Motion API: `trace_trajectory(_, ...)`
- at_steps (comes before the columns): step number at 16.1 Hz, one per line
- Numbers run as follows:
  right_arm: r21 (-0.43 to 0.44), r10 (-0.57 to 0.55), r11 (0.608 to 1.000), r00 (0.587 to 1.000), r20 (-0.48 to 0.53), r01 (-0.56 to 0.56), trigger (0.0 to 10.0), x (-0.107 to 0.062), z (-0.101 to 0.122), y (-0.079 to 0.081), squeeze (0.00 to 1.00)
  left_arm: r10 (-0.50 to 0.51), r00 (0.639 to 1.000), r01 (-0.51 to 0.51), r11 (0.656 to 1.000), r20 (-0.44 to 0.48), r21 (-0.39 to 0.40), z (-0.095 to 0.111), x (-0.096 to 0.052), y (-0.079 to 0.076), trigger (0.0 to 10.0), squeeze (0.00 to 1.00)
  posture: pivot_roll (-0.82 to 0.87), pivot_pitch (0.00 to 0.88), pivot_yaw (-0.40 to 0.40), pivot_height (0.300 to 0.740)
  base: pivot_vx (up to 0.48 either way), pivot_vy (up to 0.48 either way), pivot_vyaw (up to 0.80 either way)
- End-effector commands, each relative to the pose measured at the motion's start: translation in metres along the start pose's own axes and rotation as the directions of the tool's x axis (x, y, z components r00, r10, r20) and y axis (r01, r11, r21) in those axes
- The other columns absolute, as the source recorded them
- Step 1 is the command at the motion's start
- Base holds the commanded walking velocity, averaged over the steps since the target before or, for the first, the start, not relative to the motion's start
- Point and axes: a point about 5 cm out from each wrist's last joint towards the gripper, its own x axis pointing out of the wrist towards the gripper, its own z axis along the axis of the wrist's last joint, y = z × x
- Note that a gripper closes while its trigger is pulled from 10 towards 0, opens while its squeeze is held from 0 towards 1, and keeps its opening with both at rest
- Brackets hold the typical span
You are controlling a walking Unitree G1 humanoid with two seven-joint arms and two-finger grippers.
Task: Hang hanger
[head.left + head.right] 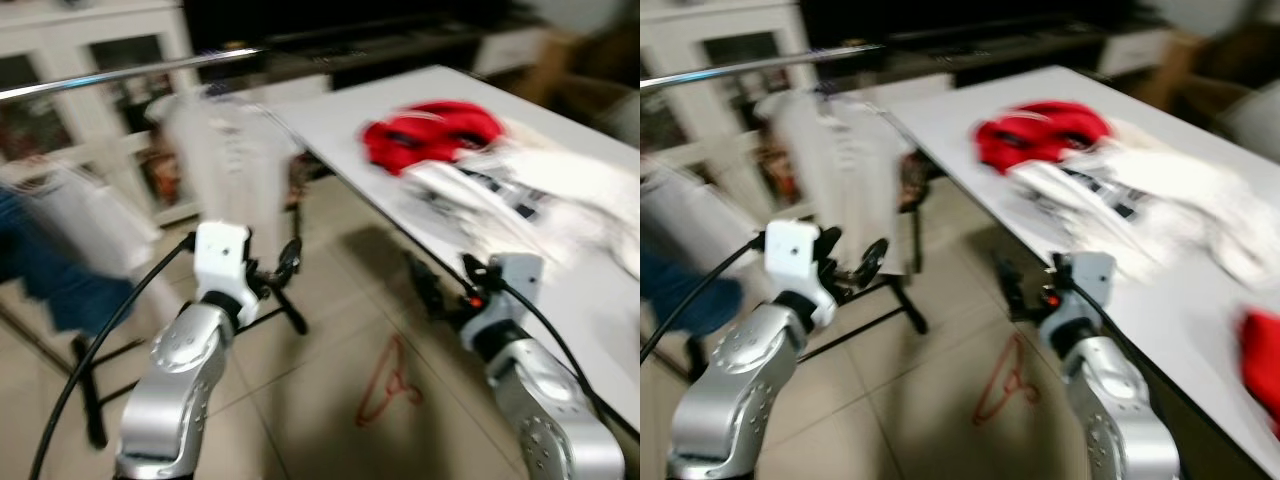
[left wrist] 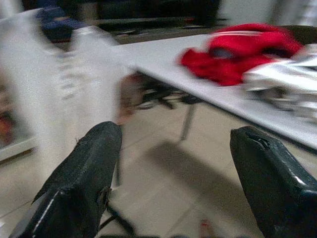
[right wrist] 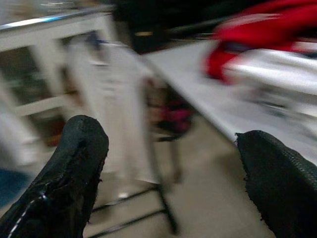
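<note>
Two silver arms reach forward over a tiled floor (image 1: 330,400), and the whole scene is smeared with blur. Largest is the white table (image 1: 600,300), running along the outer side of the right gripper (image 1: 425,285) and on well past it. On the tabletop, ahead of that gripper, lies a heap of white clothing (image 1: 540,190), with a red garment (image 1: 430,130) at the heap's far end; the right eye view shows another patch of red cloth (image 1: 1262,365) on the table closer to the robot than the gripper. Ahead of the left gripper (image 1: 285,265) stands a clothes rack whose metal rail (image 1: 120,75) runs high across the room, with a white garment (image 1: 225,160) hanging from it just beyond the gripper's tips and blue clothing (image 1: 45,265) hanging off to the gripper's outer side. The rack's black legs (image 1: 290,315) spread on the floor beneath the left gripper.

A red hanger (image 1: 385,385) lies flat on the floor between the two arms, below both grippers and nearer the robot than their tips, touching neither.

In the left wrist view the left gripper's black fingers (image 2: 79,183) stand wide apart with nothing between them. In the right wrist view the right gripper's fingers (image 3: 64,178) are likewise spread wide and bare.
</note>
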Motion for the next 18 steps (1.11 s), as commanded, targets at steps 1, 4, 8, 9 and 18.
trace_trajectory(1,0.003,0.064,0.998,0.998,-0.001,-0.064,10.0,0.003,0.001,0.007,1.0,0.025,1.0,-0.025,1.0,0.007,0.012,0.003,-0.003,0.004,10.0,0.0,-0.08,0.0,-0.002,0.74,0.277,0.0,0.8)
trace_trajectory(4,-0.005,0.18,0.984,0.984,0.0,-0.18,10.0,0.007,0.0,0.017,1.0,0.036,0.999,-0.037,0.999,0.01,0.027,0.004,-0.005,0.006,10.0,0.0,-0.06,0.0,-0.009,0.74,0.274,0.0,0.8)
trace_trajectory(8,-0.01,0.209,0.978,0.977,0.033,-0.209,10.0,0.009,0.004,0.021,1.0,0.044,0.999,-0.045,0.998,0.014,0.033,0.007,-0.004,0.009,10.0,0.0,-0.06,0.0,-0.001,0.74,0.274,0.0,0.8)
trace_trajectory(9,-0.014,0.209,0.978,0.977,0.038,-0.209,10.0,0.009,0.005,0.02,1.0,0.041,0.999,-0.041,0.999,0.016,0.035,0.007,-0.003,0.008,10.0,0.0,-0.06,0.0,0.003,0.74,0.274,0.0,0.8)
trace_trajectory(18,-0.085,0.172,0.983,0.981,0.086,-0.164,10.0,0.011,0.014,0.013,1.0,0.0,1.0,-0.001,0.999,0.03,0.044,0.01,0.009,0.003,10.0,0.0,-0.09,0.0,0.025,0.74,0.272,0.0,0.8)
